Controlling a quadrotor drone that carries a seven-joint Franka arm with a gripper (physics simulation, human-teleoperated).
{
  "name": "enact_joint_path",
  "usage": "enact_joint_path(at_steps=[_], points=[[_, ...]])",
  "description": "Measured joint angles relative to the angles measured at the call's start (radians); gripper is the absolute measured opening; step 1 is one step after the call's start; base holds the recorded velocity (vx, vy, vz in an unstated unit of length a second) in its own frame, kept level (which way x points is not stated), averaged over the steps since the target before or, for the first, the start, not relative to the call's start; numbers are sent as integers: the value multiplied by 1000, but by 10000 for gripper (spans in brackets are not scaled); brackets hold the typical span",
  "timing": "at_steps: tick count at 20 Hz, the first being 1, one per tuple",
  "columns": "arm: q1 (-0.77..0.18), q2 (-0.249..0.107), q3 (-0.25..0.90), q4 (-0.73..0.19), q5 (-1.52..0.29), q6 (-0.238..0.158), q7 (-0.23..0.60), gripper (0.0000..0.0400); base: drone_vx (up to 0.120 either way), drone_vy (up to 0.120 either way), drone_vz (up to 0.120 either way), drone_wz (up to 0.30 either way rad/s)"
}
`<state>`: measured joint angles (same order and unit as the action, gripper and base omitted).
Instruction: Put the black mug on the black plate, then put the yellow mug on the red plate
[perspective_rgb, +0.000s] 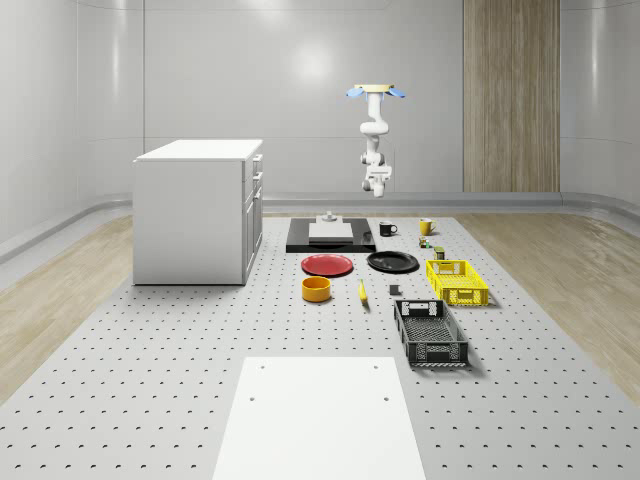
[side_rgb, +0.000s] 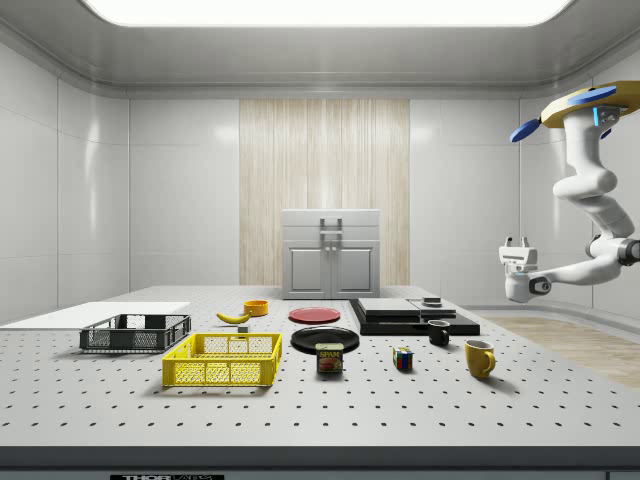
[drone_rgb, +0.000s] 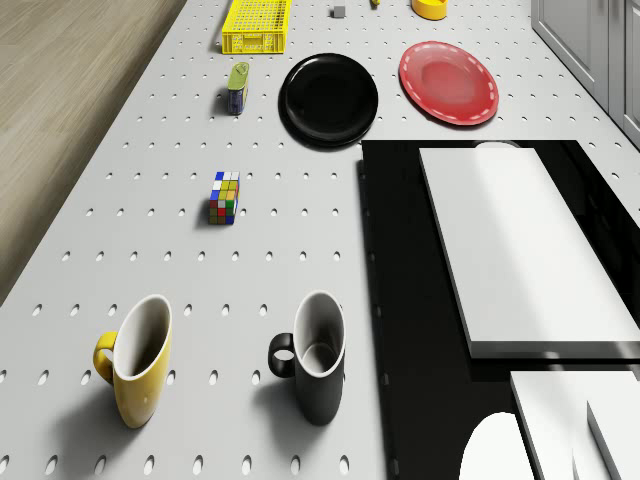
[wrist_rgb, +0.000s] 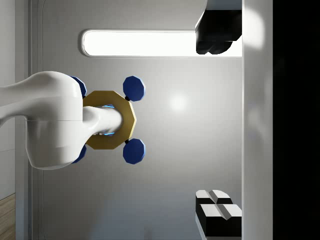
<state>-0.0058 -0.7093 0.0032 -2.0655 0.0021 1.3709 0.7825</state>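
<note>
Above — drone (perspective_rgb: 376, 92): hovers high in the air, over the table's end where the black slab (perspective_rgb: 330, 238) lies, the arm hanging down from it.
Gripper (wrist_rgb: 200, 122): well above the slab, clear of everything; it is turned upward, toward the drone's underside.
Fingers (wrist_rgb: 215, 35): spread wide apart, nothing between them.
Black mug (drone_rgb: 318, 360): upright on the table, just beside the slab's edge, not touching it; its handle points away from the slab.
Yellow mug (drone_rgb: 140, 360): upright on the same side of the slab, farther out than the black mug and apart from it.
Black plate (drone_rgb: 329, 98): flat on the table, bare, just off a corner of the slab.
Red plate (drone_rgb: 449, 82): flat and bare, near the slab's edge on the side away from the mugs — next to the black plate, a little apart from it.
Slab load: a white block (drone_rgb: 520, 250) rests on the slab.
</note>
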Motion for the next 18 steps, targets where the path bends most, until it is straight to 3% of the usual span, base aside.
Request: enact_joint_path(at_steps=[4,10,13,18], points=[[-1,6,0,16,0,-8,0,400,90,0,0,0],[-2,6,1,23,0,-9,-1,400,120,-113,0,0],[-2,6,1,23,0,-7,-1,400,40,0,0,0],[-3,3,2,21,0,-4,-1,400,120,0,0,0]])
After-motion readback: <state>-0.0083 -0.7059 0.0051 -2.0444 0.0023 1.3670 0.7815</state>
